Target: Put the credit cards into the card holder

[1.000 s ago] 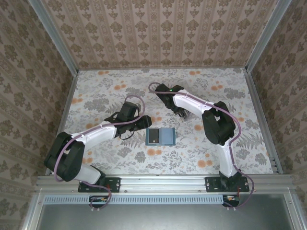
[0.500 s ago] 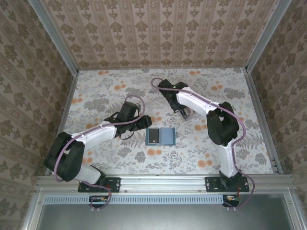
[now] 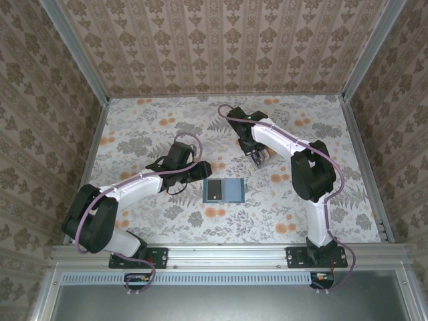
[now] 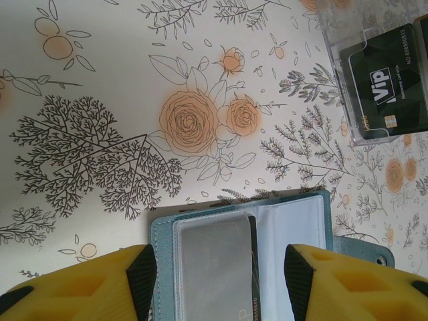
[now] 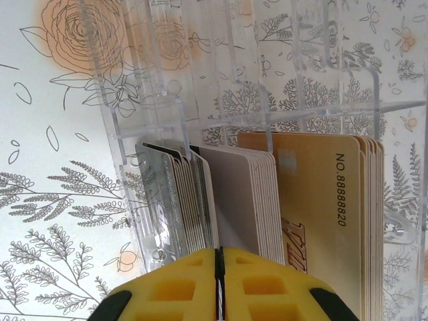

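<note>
- Patterned wallpaper walls [image 3: 221, 47] close in a table [image 3: 134, 134] covered with a floral cloth; seen from the top, the card holder [image 3: 223, 190] lies open and flat just toward 6 o'clock from the table's middle
- the left gripper [image 3: 202, 172] sits low at the card holder's 10 o'clock edge; a clear rack [image 3: 264, 160] stands at 1 o'clock from the card holder, apart from it, with the right gripper [image 3: 258, 155] directly over it
- from the left wrist, the two yellow fingers [image 4: 87, 291] stand wide apart at 7 and 5 o'clock, holding nothing; the card holder [image 4: 294, 234] lies between them at 6 o'clock, its grey pocket toward 9 o'clock, its pale-blue pocket toward 3 o'clock and a dark card edge at the fold
- at 1 o'clock in that view the clear rack [image 4: 334, 40] holds a black card [image 4: 391, 83] lettered "Vip"
- from the right wrist, the credit cards [image 5: 241, 200] stand on edge in the rack [image 5: 167, 100]: grey ones toward 9 o'clock, white ones in the middle, tan ones toward 3 o'clock
- the right gripper [image 5: 219, 284] at 6 o'clock has its fingers pressed together with only a thin slit, right at the edge between the grey and white cards; whether a card is pinched there I cannot tell
</note>
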Controlling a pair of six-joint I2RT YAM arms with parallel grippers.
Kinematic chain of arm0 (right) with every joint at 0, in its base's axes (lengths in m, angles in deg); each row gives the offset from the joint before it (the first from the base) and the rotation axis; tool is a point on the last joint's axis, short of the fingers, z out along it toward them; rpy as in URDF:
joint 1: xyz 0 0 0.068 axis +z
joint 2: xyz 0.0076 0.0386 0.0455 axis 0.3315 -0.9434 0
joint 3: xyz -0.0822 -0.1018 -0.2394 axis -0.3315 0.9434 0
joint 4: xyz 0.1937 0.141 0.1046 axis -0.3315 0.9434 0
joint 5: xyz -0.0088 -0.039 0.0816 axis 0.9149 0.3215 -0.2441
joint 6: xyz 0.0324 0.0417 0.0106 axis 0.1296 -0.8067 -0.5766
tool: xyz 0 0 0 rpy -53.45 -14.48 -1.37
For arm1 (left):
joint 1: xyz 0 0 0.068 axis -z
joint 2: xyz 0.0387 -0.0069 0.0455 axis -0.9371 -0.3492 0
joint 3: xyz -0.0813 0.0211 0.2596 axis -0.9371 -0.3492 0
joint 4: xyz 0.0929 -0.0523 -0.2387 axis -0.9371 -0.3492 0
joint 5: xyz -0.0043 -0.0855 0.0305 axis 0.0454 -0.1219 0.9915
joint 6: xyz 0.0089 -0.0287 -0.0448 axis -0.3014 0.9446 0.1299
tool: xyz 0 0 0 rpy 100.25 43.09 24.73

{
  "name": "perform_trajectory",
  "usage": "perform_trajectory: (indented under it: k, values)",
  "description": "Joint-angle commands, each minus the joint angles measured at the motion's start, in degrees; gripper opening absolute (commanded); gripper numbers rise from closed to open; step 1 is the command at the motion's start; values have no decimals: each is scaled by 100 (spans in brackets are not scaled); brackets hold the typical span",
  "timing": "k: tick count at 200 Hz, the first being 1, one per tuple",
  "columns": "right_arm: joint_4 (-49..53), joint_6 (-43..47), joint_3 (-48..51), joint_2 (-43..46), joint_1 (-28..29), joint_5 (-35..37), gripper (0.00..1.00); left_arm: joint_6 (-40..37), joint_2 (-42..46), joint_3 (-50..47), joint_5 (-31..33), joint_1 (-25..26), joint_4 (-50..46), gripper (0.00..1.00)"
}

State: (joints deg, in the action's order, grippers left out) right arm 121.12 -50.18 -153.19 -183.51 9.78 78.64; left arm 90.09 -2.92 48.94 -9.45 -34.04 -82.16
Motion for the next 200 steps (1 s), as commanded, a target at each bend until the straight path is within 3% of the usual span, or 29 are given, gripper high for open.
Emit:
perform_trajectory:
  k: [1,147,200]
  values:
    - [187,-85,-106,-104,-49,-243,12,22,-19,33,-66,-46,-40,57]
    - [123,-66,-66,-164,-172,-395,15,17,-91,39,-102,-46,-39,57]
    - [211,-66,-107,60,-172,-407,5,25,-49,9,-94,-46,-39,56]
